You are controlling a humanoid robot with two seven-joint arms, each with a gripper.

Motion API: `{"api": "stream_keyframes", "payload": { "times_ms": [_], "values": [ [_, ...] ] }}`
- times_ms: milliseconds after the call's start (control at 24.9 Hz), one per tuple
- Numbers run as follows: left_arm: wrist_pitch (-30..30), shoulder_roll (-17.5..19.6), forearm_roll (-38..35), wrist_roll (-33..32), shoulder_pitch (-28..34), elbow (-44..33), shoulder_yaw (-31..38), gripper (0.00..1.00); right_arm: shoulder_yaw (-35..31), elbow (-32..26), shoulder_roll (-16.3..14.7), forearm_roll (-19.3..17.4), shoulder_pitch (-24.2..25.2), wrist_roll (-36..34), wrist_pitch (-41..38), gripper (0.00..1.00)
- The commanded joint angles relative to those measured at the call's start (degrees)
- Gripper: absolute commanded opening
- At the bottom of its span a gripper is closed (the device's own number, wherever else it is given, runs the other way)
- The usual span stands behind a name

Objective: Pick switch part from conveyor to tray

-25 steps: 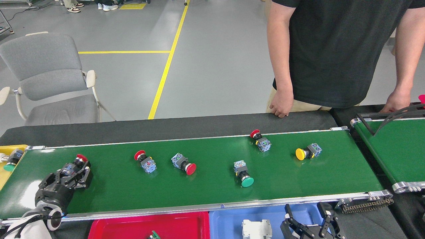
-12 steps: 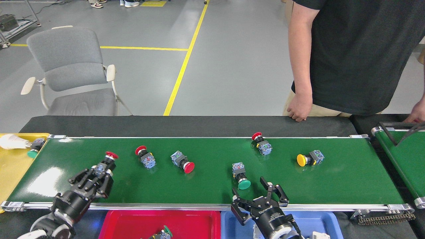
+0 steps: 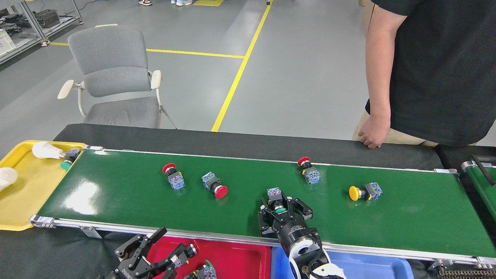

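Observation:
The conveyor (image 3: 128, 197) carries several switch parts: red-capped ones at the left (image 3: 173, 176), centre (image 3: 215, 185) and far side (image 3: 309, 171), and a yellow-capped one (image 3: 365, 191) at the right. My right gripper (image 3: 285, 211) reaches over the near rail, closing, with its fingers on either side of a green-capped switch part (image 3: 276, 197). My left gripper (image 3: 170, 244) hangs low over the red tray (image 3: 240, 257) with its jaws spread. A small dark switch part (image 3: 189, 250) lies by its right fingertip, and another part (image 3: 205, 271) rests in that tray.
A blue tray (image 3: 372, 267) sits right of the red one. A yellow tray (image 3: 27, 197) at the belt's left end holds white bulbs and a green-capped part (image 3: 68, 162). A person's hand (image 3: 372, 135) rests on the far black edge. A narrower belt (image 3: 482, 184) starts at the right.
My right gripper has come forward onto the belt and now straddles the green-capped part. My left gripper pulled back off the belt with the red-capped part, came over the red tray and opened.

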Motion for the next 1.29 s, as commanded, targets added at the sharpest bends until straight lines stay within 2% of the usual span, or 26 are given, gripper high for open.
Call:
{"api": "stream_keyframes", "payload": {
  "times_ms": [0,40,80,161,201,241,281,321,522,603,683,763,964,1085,1246],
  "values": [
    [4.00,0.23,-0.08,0.17,-0.13,0.26,3.81,0.99,2.24,-1.87,-0.21,0.11,-0.37,-2.88,-2.15,0.04],
    [11.36,0.76,0.01,0.17,-0.22,2.19,5.83,0.99,5.48,-3.10,-1.35,0.11,-0.11,-4.98,-4.60,0.04],
    [14.28,0.85,0.01,0.17,-0.31,3.69,6.62,0.99,7.16,-3.89,-2.32,0.02,-0.02,-5.51,-6.36,0.04],
    [17.00,1.82,0.01,0.26,-0.22,7.82,8.38,0.99,10.68,-7.23,-5.31,-0.06,0.16,-6.48,-13.92,0.06],
    [17.18,2.43,0.01,0.26,-0.04,8.61,9.00,0.99,11.12,-8.64,-6.19,-0.15,0.69,-7.18,-18.32,0.12],
    [17.27,2.87,0.01,0.26,0.22,8.88,9.43,0.99,11.12,-9.69,-6.63,-0.15,1.30,-7.62,-24.03,0.35],
    [17.27,2.87,0.01,0.26,0.22,8.79,9.43,0.99,11.29,-9.87,-6.37,-0.06,1.39,-7.45,-27.99,0.81],
    [17.36,2.87,0.01,0.26,0.13,8.61,9.43,0.99,11.47,-9.87,-6.01,-0.06,1.48,-7.54,-31.23,1.00],
    [17.53,4.10,-0.26,-2.73,-4.44,9.14,8.64,0.99,12.08,-9.87,-4.08,-0.24,1.48,-7.45,-32.38,1.00],
    [17.71,3.66,-3.42,-6.07,-9.18,10.81,5.92,0.99,11.56,-10.48,-3.99,-0.33,1.65,-7.45,-32.29,1.00],
    [18.85,3.49,-5.62,-6.68,-12.87,11.69,4.07,0.99,9.18,-12.77,-4.17,-0.85,2.53,-7.54,-31.94,1.00],
    [21.22,3.49,-6.41,-6.77,-15.86,14.77,2.40,0.99,1.36,-16.37,-4.17,-2.44,7.72,-7.54,-27.19,1.00],
    [22.45,4.01,-6.41,-6.77,-21.58,24.87,0.47,0.99,-15.34,-24.55,-4.43,-2.79,19.85,-8.15,-12.78,1.00],
    [22.54,4.28,-6.41,-6.77,-24.56,29.62,0.91,0.99,-26.06,-26.13,-4.43,-2.79,26.17,-12.19,-11.29,1.00],
    [24.47,4.63,-6.32,-6.77,-27.46,34.37,1.08,0.99,-32.04,-26.22,-4.61,-2.88,27.93,-12.37,-11.29,1.00]
  ]
}}
